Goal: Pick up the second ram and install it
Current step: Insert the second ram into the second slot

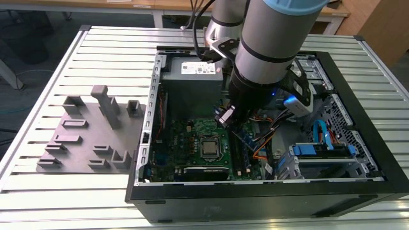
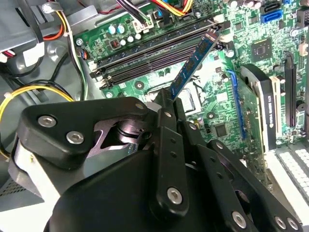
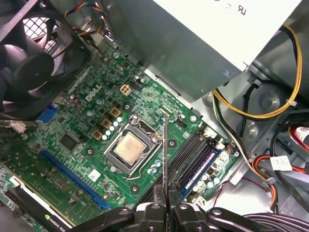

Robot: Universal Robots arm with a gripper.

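1. The gripper has its jaws closed narrowly on one end of the ram.
2. The ram juts out tilted above the board, over the slots. I cannot tell whether its far end touches them.
3. Yellow cables loop past the slots, farther from the CPU.
4. The power supply stands near the CPU, and the fan is well apart from it.

White rectangular label on grey metal power-supply box, corner of open black computer case: print too small to read. Green motherboard: white logo lettering reads DELL; component codes not legible. Slim dark-blue memory stick: chip markings too small.
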